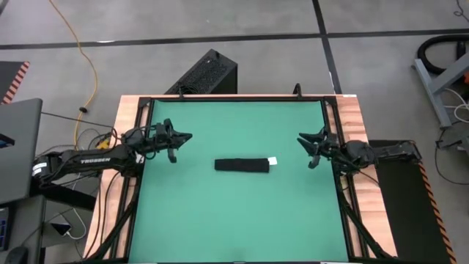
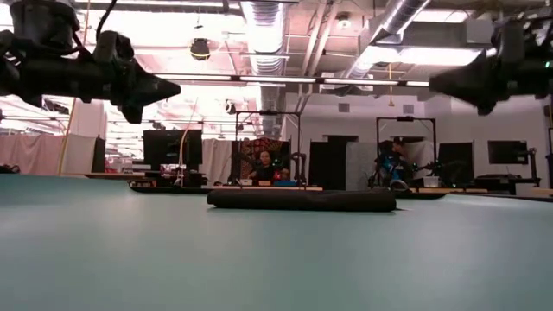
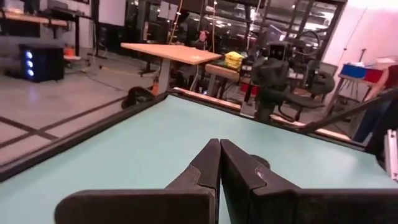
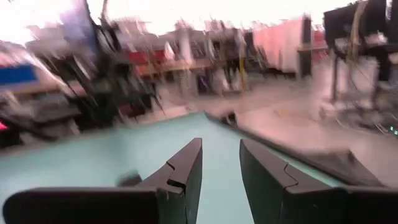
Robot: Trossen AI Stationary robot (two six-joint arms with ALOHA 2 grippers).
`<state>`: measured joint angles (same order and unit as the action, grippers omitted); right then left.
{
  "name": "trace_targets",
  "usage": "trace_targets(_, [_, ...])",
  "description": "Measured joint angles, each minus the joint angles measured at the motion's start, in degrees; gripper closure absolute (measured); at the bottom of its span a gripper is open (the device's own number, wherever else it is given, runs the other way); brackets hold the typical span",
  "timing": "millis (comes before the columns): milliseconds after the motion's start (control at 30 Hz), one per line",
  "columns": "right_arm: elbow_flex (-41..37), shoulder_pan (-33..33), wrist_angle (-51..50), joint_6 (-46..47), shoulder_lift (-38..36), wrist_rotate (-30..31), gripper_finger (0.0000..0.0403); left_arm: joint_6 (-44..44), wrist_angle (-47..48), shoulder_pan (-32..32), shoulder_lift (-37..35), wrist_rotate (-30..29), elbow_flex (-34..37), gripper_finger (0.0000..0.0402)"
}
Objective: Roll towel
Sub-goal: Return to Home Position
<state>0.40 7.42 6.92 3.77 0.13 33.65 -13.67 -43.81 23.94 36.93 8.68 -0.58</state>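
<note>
The towel (image 1: 245,165) lies rolled into a black tube at the middle of the green mat (image 1: 242,220), its small white tag (image 1: 272,161) at the right end. In the low view the roll (image 2: 301,199) rests along its length on the mat. My left gripper (image 1: 185,138) hovers shut at the mat's left side, well clear of the roll; the left wrist view shows its fingers (image 3: 220,163) pressed together. My right gripper (image 1: 304,139) hovers at the mat's right side with a gap between its fingers (image 4: 219,163) and nothing in it.
A black frame (image 1: 234,98) borders the mat on a wooden table top (image 1: 352,117). A black box (image 1: 205,73) stands on the floor beyond the far edge. Cables and a laptop (image 1: 18,147) lie off the left side.
</note>
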Motion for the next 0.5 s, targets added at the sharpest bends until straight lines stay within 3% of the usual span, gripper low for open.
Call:
trace_targets(167, [0.0,0.85,-1.87,0.28,1.22,5.85,0.0271,1.24,3.35,-0.32,0.48,-2.48,0.02,0.0401])
trace_targets(367, [0.0,0.96,-2.33,0.7,0.93,5.22,0.0271,-0.39,4.27,-0.14,1.08,0.2,0.0,0.0401])
trace_targets(500, [-0.02,1.72,-1.99,0.74,0.87,5.2,0.0271,-6.16,8.56,1.64,-5.51,8.53,-2.01,0.0402])
